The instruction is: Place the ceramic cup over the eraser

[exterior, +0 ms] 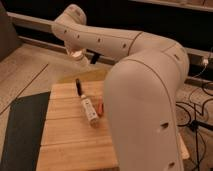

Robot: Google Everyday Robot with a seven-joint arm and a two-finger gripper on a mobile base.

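- A dark mat [20, 131] lies along the counter's [65, 142] left edge.
- Up beyond the far-left corner, the gripper [81, 56] is clenched on the ceramic cup [77, 53], which hangs in the air clear of the wood.
- The cup looks stiff, glazed and slick, light but chippable; I'd say a hold across its wall is best, set down gently.
- The eraser [78, 85] lies near the far edge, left of centre, below the cup.
- Just beside it, toward the middle, lies a white bar [89, 111].

Off-white ceramic cup [80, 56] gripped aloft in claw [76, 53], black eraser [79, 86] lying flat, apart
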